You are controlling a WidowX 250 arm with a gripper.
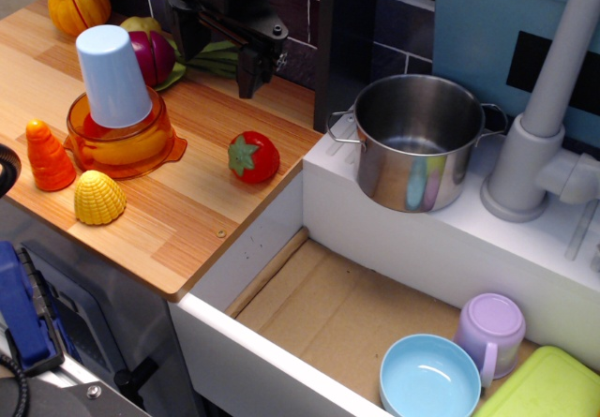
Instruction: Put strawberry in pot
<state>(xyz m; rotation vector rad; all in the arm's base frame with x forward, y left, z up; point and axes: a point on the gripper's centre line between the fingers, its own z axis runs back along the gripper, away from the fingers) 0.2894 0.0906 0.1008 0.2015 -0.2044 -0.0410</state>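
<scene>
The strawberry (253,156) is glossy red with a green cap. It lies on its side on the wooden counter (178,220), near the counter's right edge. The pot (417,141) is shiny steel with two wire handles. It stands empty on the white ledge at the back of the sink, right of the strawberry. My gripper (251,78) is black and hangs above the counter, behind and a little above the strawberry, not touching it. Its fingers are well apart with nothing between them.
An orange transparent bowl (124,145) holds an upturned light blue cup (112,75). An orange carrot (47,156), yellow corn (99,198), a purple onion (155,58) and an orange pumpkin (80,5) are on the counter. A grey faucet (548,126) stands right of the pot. The sink holds a blue bowl (429,377) and purple cup (490,328).
</scene>
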